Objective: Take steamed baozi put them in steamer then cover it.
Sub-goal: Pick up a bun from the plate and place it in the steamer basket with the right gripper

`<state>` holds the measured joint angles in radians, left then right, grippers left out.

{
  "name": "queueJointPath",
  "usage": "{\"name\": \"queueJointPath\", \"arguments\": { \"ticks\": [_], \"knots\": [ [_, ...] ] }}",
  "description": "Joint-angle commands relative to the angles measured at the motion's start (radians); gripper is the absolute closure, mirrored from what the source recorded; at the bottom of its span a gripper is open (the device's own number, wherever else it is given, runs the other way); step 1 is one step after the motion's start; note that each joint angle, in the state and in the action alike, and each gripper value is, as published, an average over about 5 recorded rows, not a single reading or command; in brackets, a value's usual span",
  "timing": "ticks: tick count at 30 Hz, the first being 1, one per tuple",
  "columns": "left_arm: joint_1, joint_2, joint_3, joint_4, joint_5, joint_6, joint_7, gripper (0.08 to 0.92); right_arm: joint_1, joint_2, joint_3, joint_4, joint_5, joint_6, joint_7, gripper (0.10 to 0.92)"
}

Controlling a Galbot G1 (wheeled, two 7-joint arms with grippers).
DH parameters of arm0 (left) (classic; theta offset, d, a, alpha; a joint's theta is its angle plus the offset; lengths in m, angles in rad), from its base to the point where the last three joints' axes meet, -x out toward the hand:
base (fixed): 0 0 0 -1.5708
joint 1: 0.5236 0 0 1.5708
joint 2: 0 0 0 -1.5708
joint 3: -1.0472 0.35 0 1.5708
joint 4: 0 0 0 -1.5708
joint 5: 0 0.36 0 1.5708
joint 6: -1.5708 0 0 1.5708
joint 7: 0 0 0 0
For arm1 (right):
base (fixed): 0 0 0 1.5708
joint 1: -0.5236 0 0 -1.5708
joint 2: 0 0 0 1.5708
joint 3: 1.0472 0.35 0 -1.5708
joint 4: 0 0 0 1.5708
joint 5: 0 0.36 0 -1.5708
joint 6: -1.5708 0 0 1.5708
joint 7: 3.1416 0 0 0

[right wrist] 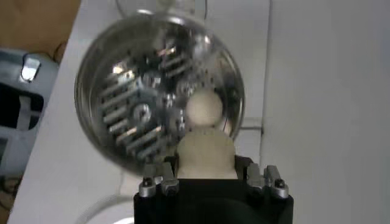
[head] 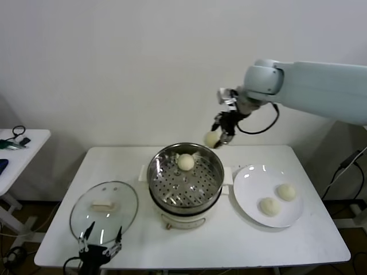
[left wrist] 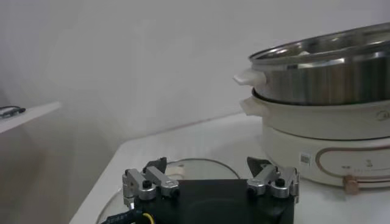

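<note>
White table (head: 229, 240): steamer (head: 185, 177), cover (head: 104, 211), plate (head: 252, 200)

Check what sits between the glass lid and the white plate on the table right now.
In the head view, the steamer stands between the cover and the plate, one baozi already inside. The right gripper holds another baozi above its far rim.

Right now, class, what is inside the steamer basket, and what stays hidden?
One baozi sits on the perforated floor of the steamer, toward the back. The right gripper holds a second baozi above the rim. Beneath the floor nothing shows.
</note>
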<state>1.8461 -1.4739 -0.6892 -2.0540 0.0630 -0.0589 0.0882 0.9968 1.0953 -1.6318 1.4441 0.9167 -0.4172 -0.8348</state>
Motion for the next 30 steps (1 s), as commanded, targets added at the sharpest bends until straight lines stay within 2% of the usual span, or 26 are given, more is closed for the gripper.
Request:
{"name": "queueJointPath", "arguments": {
  "ticks": [1,18,30],
  "knots": [
    [0.0,0.0,0.001,-0.004,0.0,0.0,0.0,0.177,-0.053,0.193,0.047,0.054,0.13,-0.105,0.127,0.414],
    [0.004,-0.009,-0.01,0.004,0.013,-0.01,-0.007,0.177,-0.39,0.344,0.053,-0.211,-0.061,-0.128,0.171,0.414],
    [-0.001,-0.015,-0.012,0.012,0.027,-0.015,-0.011,0.177,-0.432,0.357,0.058,-0.239,-0.098,-0.141,0.197,0.394]
  ]
}}
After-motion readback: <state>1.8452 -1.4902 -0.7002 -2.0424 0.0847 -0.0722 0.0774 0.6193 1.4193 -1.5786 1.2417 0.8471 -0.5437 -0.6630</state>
